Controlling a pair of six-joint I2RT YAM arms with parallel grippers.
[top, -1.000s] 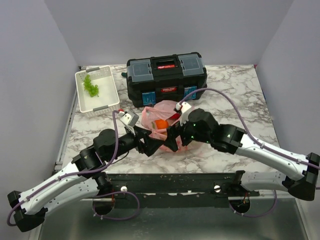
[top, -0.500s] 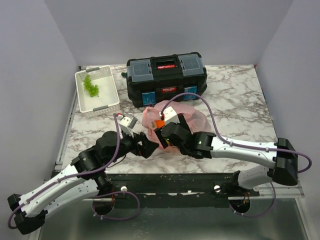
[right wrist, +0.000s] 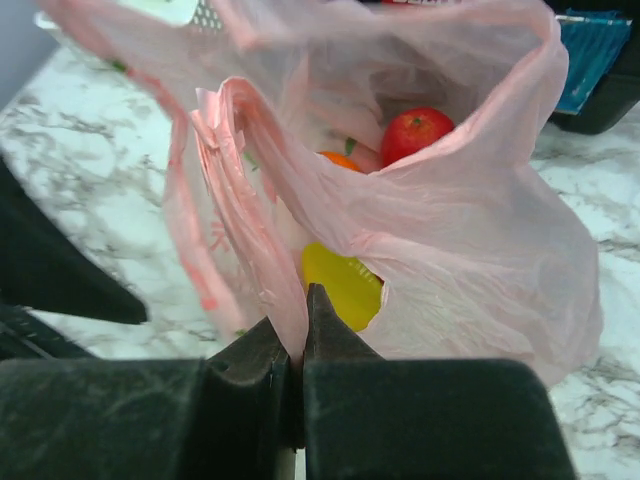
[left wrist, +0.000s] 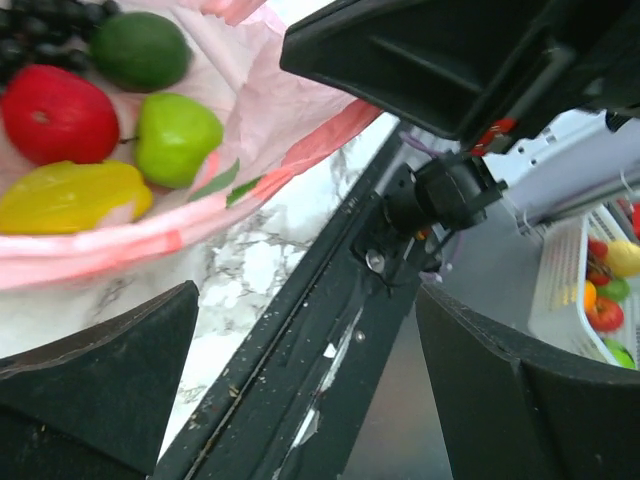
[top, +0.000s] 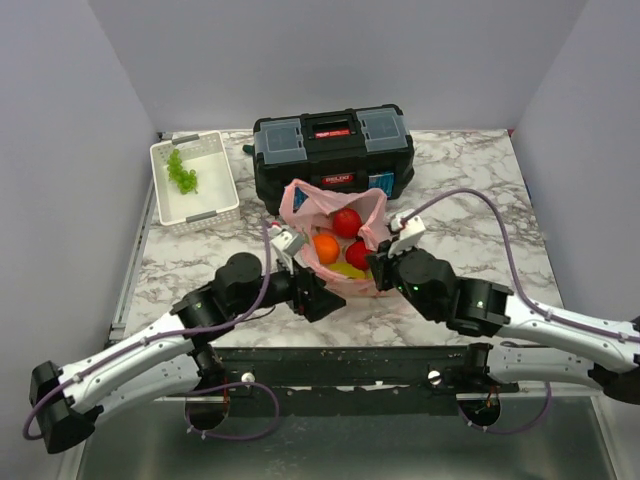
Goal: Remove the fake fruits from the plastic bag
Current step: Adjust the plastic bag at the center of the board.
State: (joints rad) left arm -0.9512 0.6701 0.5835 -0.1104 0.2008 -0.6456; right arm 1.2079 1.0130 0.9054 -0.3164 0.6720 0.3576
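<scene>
One pinch: the right gripper (right wrist: 298,345) clamps tight on the plastic bag (right wrist: 460,250); the left gripper (left wrist: 308,330) gapes wide, empty.

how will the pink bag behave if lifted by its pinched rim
Likely floppy: the plastic bag is thin and creased where the right end effector pinches it. It would probably sag under the fake fruits, which look round and may roll.
</scene>
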